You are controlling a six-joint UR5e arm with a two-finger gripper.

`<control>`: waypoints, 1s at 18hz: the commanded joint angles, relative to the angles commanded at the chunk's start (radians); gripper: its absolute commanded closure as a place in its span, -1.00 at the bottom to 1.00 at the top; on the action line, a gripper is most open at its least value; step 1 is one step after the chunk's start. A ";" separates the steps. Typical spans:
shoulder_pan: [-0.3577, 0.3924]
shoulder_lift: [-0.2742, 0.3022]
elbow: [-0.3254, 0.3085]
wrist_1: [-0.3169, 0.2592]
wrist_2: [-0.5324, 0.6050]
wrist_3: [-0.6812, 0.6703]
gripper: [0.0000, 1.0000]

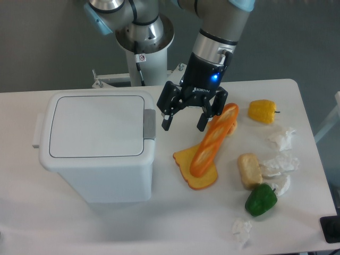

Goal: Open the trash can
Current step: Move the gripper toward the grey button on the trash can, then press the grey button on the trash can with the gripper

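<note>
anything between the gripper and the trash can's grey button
Nothing: in the fixed camera view, only bare table separates the gripper from the grey button on the trash can.

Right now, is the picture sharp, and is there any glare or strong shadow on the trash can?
Fixed camera view: sharp overall, even soft light; no glare on the trash can lid, only a faint shadow on the table beside it; the gripper shows no obvious blur.

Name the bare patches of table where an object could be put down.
Bare table lies along the front edge, between the trash can and the green pepper. The right side is crowded: yellow pepper, crumpled paper.
</note>
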 joint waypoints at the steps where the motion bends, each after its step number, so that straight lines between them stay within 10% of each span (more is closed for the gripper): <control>1: 0.000 -0.002 0.000 0.000 0.000 0.000 -1.00; 18: -0.012 -0.009 -0.015 0.002 -0.003 0.002 -1.00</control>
